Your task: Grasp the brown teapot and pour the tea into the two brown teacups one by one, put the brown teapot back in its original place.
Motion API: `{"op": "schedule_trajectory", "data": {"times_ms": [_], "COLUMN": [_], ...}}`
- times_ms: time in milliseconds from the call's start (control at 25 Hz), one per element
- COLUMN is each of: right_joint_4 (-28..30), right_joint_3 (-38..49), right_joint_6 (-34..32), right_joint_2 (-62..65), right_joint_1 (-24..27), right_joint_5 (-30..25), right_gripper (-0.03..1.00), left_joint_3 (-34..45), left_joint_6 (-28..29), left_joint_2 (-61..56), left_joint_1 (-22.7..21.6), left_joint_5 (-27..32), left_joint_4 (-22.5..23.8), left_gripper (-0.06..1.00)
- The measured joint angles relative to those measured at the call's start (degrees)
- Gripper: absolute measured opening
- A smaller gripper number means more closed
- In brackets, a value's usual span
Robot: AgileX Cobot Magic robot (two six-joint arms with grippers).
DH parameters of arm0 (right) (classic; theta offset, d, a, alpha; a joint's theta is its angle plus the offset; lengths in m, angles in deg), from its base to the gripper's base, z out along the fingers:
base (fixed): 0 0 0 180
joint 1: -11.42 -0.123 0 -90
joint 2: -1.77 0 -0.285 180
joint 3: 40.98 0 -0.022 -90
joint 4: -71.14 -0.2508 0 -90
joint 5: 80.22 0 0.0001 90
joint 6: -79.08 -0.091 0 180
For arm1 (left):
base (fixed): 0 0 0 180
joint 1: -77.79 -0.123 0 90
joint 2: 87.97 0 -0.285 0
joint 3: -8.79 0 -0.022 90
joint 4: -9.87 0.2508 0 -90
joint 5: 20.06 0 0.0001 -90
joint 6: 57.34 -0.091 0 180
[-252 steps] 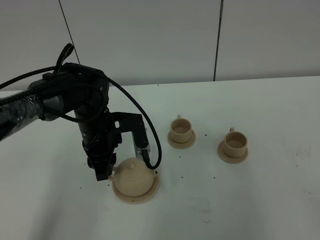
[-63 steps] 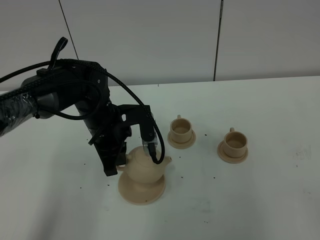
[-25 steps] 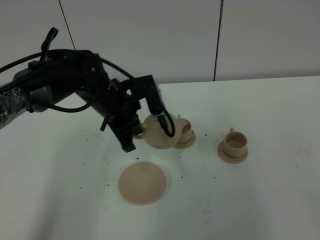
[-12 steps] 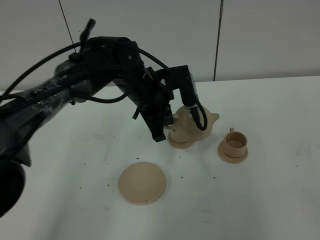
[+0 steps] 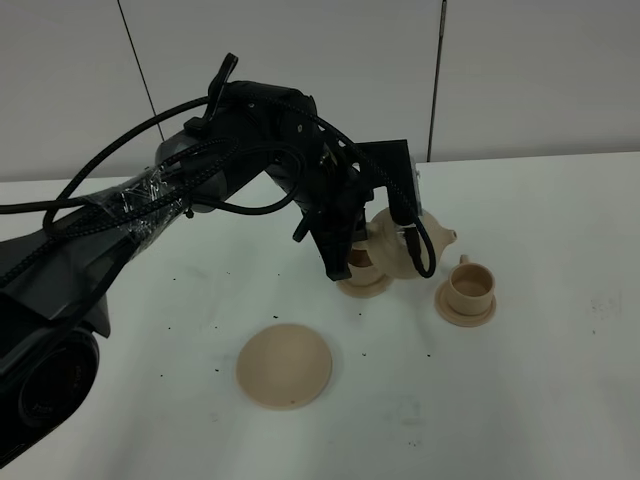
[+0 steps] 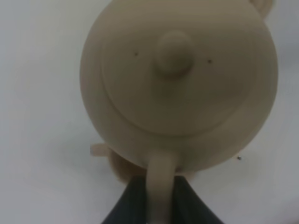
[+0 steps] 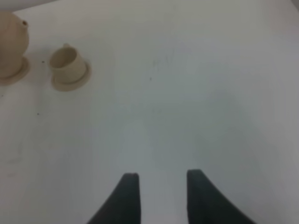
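Exterior high view showed that the brown teapot (image 5: pixel 397 243) had travelled from left of centre to just right of the middle of the frame. It now hung over the left teacup's saucer (image 5: pixel 362 288), with its spout reaching toward the other teacup (image 5: pixel 470 284) at right of centre. The wide saucer (image 5: pixel 284 366) at lower centre lay bare, so lifting was done and pouring looked about to begin, though the pot sat nearly upright. The left arm (image 5: pixel 200 175) stretched from the left edge over the table (image 5: pixel 550 400), wrist bent downward. The left gripper (image 6: pixel 160 186) was pinched tight on the loop handle (image 6: pixel 160 165). The right gripper (image 7: pixel 161 179) hung with jaws spread, holding nothing.
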Motion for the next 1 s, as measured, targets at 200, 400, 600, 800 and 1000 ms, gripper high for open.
{"op": "schedule_trajectory", "data": {"times_ms": [200,400,600,800,1000], "right_joint_4": [0.00,-0.05,-0.18,-0.23,-0.23], "right_joint_3": [0.00,0.00,0.00,0.00,0.00], "right_joint_6": [0.00,0.00,0.00,0.00,0.00], "right_joint_2": [0.00,0.00,0.00,0.00,0.00], "right_joint_1": [0.00,0.00,0.00,0.00,0.00], "right_joint_5": [0.00,0.00,0.00,0.00,0.00], "right_gripper": [0.24,0.24,0.24,0.24,0.24], "left_joint_3": [0.00,-0.02,-0.02,-0.02,-0.02], "left_joint_6": [-0.04,-0.18,-2.22,-3.94,-4.37], "left_joint_2": [0.30,2.46,3.10,3.12,3.17], "left_joint_1": [0.15,0.19,0.26,1.25,1.86], "left_joint_5": [-2.08,-4.21,-6.32,-8.62,-9.06], "left_joint_4": [0.80,0.84,0.95,1.07,3.81], "left_gripper": [0.17,0.17,0.17,0.17,0.17]}}
